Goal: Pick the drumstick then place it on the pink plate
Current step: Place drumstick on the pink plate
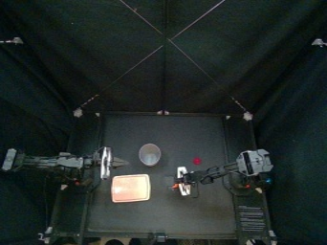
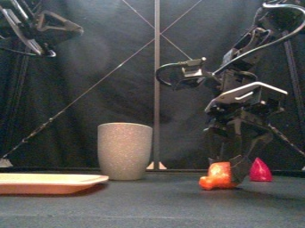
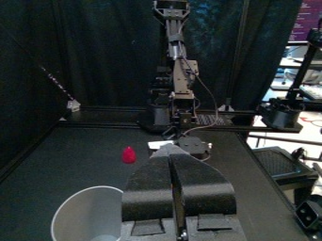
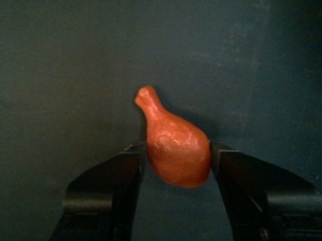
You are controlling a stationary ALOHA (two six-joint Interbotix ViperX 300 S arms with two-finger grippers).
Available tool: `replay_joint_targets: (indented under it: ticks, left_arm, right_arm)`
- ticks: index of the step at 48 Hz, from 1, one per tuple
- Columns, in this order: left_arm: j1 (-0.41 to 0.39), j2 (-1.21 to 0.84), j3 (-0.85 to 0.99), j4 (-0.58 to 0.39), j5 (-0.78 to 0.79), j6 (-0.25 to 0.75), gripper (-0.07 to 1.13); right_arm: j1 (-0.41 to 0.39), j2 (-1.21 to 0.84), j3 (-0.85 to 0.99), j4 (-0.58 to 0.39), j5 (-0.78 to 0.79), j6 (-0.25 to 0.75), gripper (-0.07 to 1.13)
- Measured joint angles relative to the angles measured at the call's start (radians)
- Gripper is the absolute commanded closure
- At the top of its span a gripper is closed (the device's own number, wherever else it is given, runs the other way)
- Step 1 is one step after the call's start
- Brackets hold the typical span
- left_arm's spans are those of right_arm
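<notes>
The orange-red drumstick lies low on the table right of centre, its thin end touching the surface in the front view. My right gripper reaches down over it, and its jaws press on both sides of the thick end, shut on it. The flat pink plate lies at the front left, also seen edge-on in the front view, a good way left of the drumstick. My left gripper rests shut at the left, above and behind the plate, with nothing in it.
A tall grey speckled cup stands behind the plate, near the table's middle. A small red toy sits behind and to the right of the drumstick.
</notes>
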Motion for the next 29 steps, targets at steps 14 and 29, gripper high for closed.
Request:
replay_joint_targets:
  ticks: [14,29]
  left_arm:
    - [0.000,0.000,0.003,0.000,-0.002,-0.002,0.99]
    - [0.002,0.000,0.003,0.000,-0.020,0.000,0.99]
  right_arm:
    - [0.003,0.006,-0.080,0.002,-0.015,-0.003,0.25]
    - [0.003,0.150,-0.356,-0.020,-0.091,-0.003,0.25]
